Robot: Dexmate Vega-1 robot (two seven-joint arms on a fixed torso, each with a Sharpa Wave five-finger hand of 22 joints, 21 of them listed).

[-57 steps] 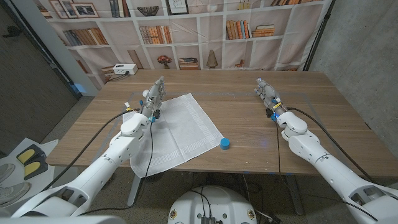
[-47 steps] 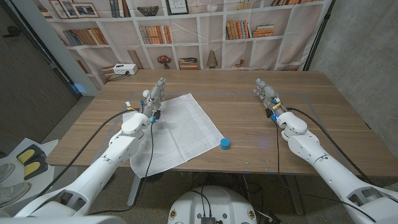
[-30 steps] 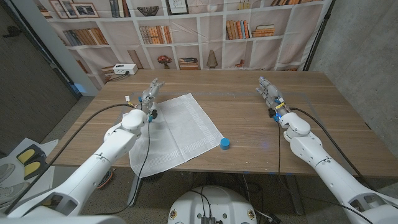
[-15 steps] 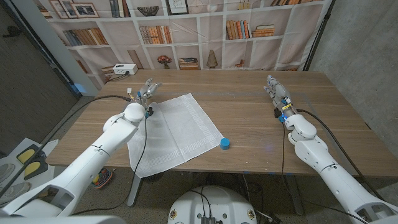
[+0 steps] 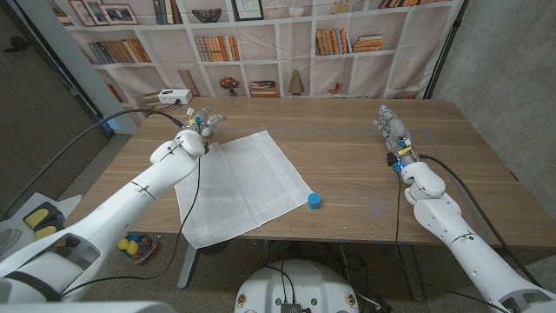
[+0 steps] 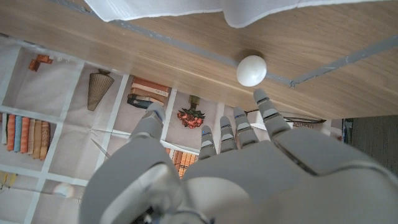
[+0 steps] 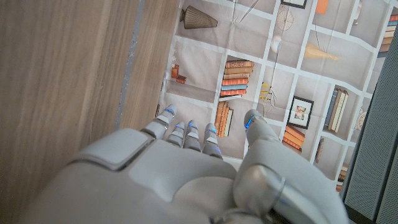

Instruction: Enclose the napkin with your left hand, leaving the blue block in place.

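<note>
Head view: napkin [image 5: 236, 181] lies spread near the surface's left front, one corner hanging over the front edge; block [image 5: 314, 201] sits at its right corner, untouched. Left hand [image 5: 199, 121] hovers beyond the napkin's far-left corner, fingers [image 6: 238, 130] apart, holding nothing. Right hand [image 5: 390, 132] idle, fingers extended. Enclosing not begun.

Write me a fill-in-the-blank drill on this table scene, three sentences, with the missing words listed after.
1. The blue block sits just off the napkin's ____ corner, near the table's front edge.
2. The left robot hand is beyond the napkin's far-left side and holds ____.
3. The small ball on the wood by the napkin is ____ in colour.

Missing words: right; nothing; white
</note>
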